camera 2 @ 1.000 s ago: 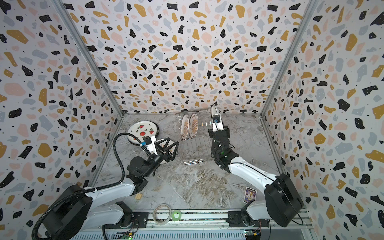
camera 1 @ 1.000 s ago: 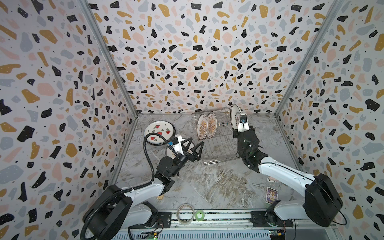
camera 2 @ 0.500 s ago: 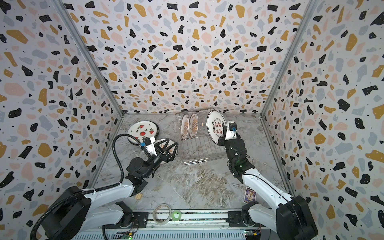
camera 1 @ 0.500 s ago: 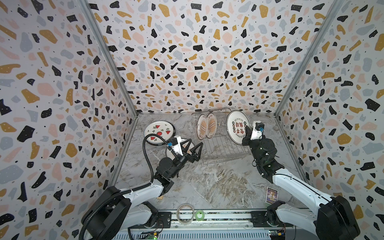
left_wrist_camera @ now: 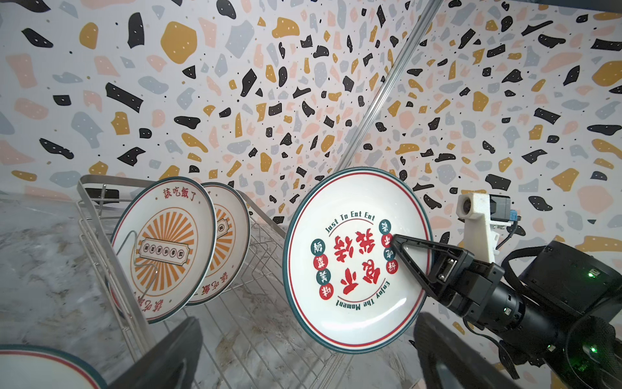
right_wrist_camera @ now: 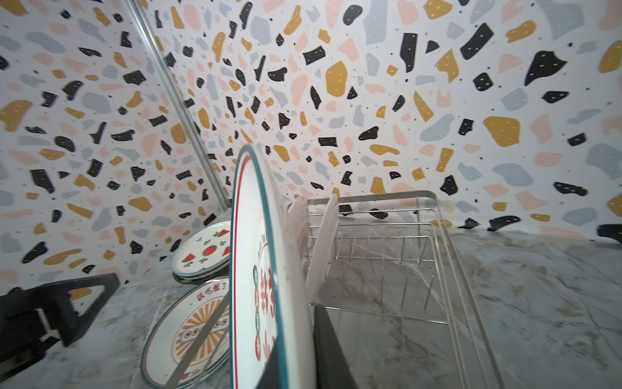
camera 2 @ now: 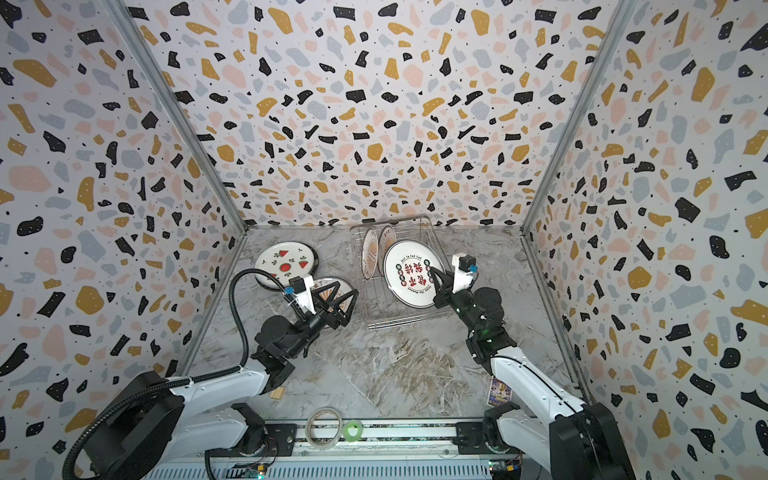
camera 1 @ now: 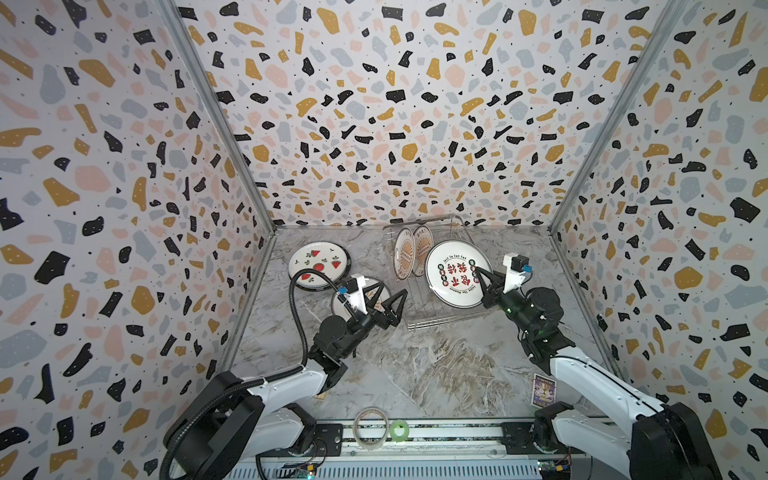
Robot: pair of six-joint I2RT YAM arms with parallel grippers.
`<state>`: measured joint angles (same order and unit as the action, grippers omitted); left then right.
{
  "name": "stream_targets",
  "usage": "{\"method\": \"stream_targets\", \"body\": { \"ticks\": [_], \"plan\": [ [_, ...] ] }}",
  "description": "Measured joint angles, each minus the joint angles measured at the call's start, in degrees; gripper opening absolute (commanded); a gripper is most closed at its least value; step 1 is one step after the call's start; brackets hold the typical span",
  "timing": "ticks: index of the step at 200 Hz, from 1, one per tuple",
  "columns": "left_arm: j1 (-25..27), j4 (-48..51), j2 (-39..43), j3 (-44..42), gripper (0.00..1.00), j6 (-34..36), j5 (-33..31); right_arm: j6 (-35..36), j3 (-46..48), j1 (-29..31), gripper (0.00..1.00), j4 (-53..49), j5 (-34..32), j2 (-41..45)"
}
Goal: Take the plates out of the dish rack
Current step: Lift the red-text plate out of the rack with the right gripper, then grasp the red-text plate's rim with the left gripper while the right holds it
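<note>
**Two plates standing in the dish rack, a third one up in the right jaws**

Right jaws are clamping tight on the rim of the red-character plate (camera 1: 455, 274). Both top views are showing it standing on edge over the right half of the dish rack (camera 1: 449, 319), printed face looking toward the left arm. One of the fingers (left_wrist_camera: 400, 243) is lying across the print and the other is hiding behind the plate. Can't tell if the bottom edge is touching the rack's wires or hanging just above them.

Over at the rack's far left corner, two upright sunburst plates (left_wrist_camera: 165, 249) are leaning between the prongs, one right behind the other.

Left jaws are sitting wide open and holding nothing. They're hovering just left of the rack's near corner, right above a flat sunburst plate (right_wrist_camera: 168, 336) that's lying face up on the worktop (camera 1: 415, 374).

Further left of the rack, the watermelon plate (camera 1: 318, 264) is lying face up too, just beside that flat one. It's looking like it's resting on another plate underneath, but I can't make out the print on that one.
</note>
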<state>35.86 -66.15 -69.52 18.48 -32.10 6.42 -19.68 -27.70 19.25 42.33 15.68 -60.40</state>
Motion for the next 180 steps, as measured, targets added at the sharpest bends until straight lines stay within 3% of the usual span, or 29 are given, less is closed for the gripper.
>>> {"method": "stream_targets", "body": {
  "ticks": [49, 106, 127, 180],
  "plan": [
    [0.0, -3.0, -2.1, -0.1, 1.0, 1.0, 5.8, -5.9, 2.5, -4.5, 0.0, 7.3, 11.2, -0.2],
    [0.5, -9.2, -6.7, -0.4, 0.93, 0.4, 12.5, -9.6, 3.4, -4.7, 0.0, 15.6, 21.8, -0.8],
    [0.7, -9.8, -7.0, -0.4, 0.85, 0.1, 13.9, -10.9, 3.7, -4.7, 0.0, 18.5, 24.6, -1.2],
    [2.9, -9.3, -7.0, 0.2, 0.53, 1.4, 15.6, -13.0, 3.8, -4.0, 0.0, 22.9, 29.4, -3.7]
  ]
}}
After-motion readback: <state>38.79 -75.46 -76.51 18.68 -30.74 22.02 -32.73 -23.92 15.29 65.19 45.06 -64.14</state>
